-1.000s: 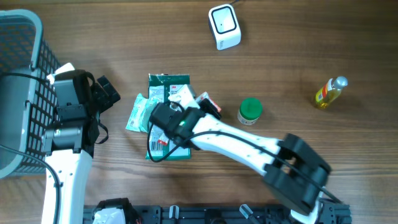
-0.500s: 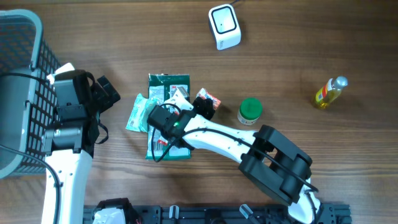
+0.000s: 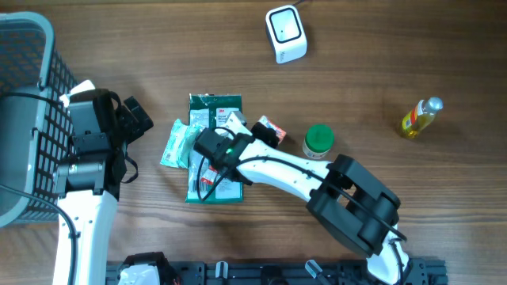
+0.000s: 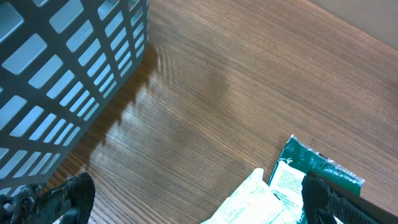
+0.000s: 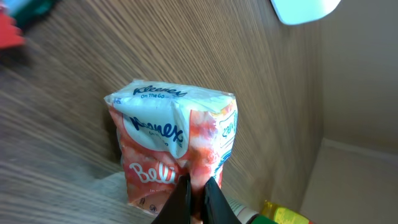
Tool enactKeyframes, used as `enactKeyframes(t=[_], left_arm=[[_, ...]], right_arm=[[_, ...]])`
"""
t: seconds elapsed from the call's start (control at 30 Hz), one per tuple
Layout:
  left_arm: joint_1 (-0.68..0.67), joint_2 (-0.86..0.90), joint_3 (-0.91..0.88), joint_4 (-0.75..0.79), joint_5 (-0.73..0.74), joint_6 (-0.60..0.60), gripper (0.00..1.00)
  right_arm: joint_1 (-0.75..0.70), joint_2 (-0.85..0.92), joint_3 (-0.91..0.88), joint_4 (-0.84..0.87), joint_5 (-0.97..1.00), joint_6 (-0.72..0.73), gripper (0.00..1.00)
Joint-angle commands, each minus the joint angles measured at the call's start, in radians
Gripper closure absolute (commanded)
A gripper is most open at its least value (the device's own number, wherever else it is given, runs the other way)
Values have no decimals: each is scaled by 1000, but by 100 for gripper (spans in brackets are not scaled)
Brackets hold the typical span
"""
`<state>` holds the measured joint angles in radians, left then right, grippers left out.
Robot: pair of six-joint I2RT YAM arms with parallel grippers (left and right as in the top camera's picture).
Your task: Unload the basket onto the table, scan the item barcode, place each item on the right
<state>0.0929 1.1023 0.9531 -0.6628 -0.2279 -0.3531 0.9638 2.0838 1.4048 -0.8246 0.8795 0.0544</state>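
Note:
A red and white Kleenex tissue pack [image 5: 177,143] is the item, pinched at its lower edge by my right gripper [image 5: 198,190], which is shut on it. From overhead the tissue pack [image 3: 269,129] sits just right of a pile of packets, with the right gripper [image 3: 253,137] at its left side. The white barcode scanner [image 3: 285,33] stands at the far middle of the table, and the scanner's corner [image 5: 305,9] shows at the top of the right wrist view. My left gripper [image 4: 196,205] is open over bare wood, near the basket, with nothing between its fingers.
A dark green packet [image 3: 215,170] and a pale green pouch [image 3: 176,142] lie under my right wrist. A green-lidded jar [image 3: 318,141] stands right of the pack, a yellow bottle [image 3: 420,117] far right. A grey mesh basket [image 3: 24,119] fills the left edge.
My right arm's elbow has swung left toward the middle and the wrist has turned, with the tissue pack shifting slightly up and right. The left arm has not moved.

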Motion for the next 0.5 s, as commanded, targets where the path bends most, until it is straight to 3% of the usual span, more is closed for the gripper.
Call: enactKeyframes(t=[0.0, 0.1, 0.2, 0.3, 0.4, 0.47], left_arm=[[4, -2, 8, 0, -13, 9, 0], [4, -2, 8, 0, -13, 9, 0], [4, -2, 8, 0, -13, 9, 0], [4, -2, 8, 0, -13, 9, 0], [4, -2, 8, 0, -13, 9, 0], [4, -2, 8, 0, -13, 9, 0]], right_arm=[[-13, 22, -23, -2, -34, 1, 94], [-13, 22, -23, -2, -62, 2, 90], [-13, 22, -23, -2, -79, 1, 71], [-13, 22, -23, -3, -119, 1, 69], [-20, 21, -23, 17, -119, 11, 57], [-67, 16, 4, 24, -155, 34, 59]])
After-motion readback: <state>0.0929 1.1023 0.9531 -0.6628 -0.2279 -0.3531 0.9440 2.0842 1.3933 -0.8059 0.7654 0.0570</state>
